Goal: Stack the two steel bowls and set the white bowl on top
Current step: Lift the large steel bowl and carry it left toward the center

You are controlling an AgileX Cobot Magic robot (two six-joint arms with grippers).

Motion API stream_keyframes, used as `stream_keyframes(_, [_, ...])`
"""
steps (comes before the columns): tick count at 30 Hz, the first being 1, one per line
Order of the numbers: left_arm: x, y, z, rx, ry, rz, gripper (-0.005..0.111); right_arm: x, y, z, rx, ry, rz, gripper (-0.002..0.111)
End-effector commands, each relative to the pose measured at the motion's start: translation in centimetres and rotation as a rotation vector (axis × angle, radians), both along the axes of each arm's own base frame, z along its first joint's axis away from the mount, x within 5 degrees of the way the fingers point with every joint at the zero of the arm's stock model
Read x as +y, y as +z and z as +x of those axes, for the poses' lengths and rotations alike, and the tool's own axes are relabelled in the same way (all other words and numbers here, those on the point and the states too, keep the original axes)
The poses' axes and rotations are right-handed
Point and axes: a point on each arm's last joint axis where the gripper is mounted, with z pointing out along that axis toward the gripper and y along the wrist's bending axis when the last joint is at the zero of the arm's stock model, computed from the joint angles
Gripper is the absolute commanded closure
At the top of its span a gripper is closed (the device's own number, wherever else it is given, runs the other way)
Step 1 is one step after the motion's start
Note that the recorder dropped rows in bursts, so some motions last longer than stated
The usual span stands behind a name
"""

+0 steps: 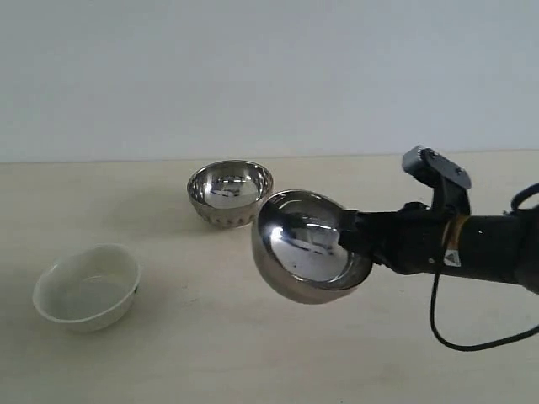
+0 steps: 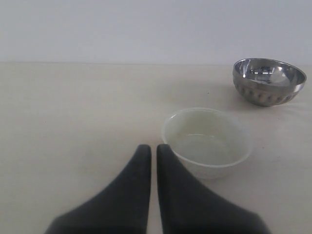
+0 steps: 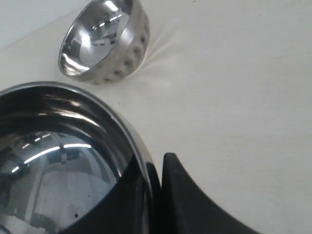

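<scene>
My right gripper (image 1: 347, 231) is shut on the rim of the wide smooth steel bowl (image 1: 303, 244), holding it tilted on its side above the table. In the right wrist view one finger is inside that bowl (image 3: 58, 161) and the other outside, with the gripper (image 3: 155, 163) pinching the rim. The smaller dimpled steel bowl (image 1: 230, 192) stands upright just behind and to the left, also seen in the right wrist view (image 3: 105, 41). At the front left sits the white bowl (image 1: 87, 286). My left gripper (image 2: 153, 148) is shut and empty, held well above the table.
The pale table (image 1: 210, 353) runs back to a plain wall. A black cable (image 1: 446, 332) hangs from the right arm. The dimpled steel bowl (image 2: 269, 81) lies beyond the white bowl in the left wrist view.
</scene>
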Motion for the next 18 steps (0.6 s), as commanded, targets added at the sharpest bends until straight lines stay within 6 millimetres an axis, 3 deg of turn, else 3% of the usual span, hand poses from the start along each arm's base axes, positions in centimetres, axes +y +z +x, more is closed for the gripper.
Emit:
stream_keyframes(1, [0.0, 0.0, 0.0, -0.007, -0.003, -0.005, 0.103, 3.0, 1.3, 0.4, -0.010, 0.038, -0.135, 0.108])
stream_keyframes(4, [0.0, 0.0, 0.0, -0.007, -0.003, -0.005, 0.103, 5.0, 2.1, 0.4, -0.019, 0.055, -0.198, 0.108])
stream_keyframes(10, [0.0, 0.0, 0.0, -0.007, -0.003, -0.005, 0.103, 8.8, 3.6, 0.7, -0.059, 0.110, -0.149, 0.108])
stream_keyframes(18, [0.0, 0.0, 0.0, -0.007, -0.003, -0.005, 0.103, 11.4, -0.2, 2.2, 0.024, 0.120, -0.176, 0.108])
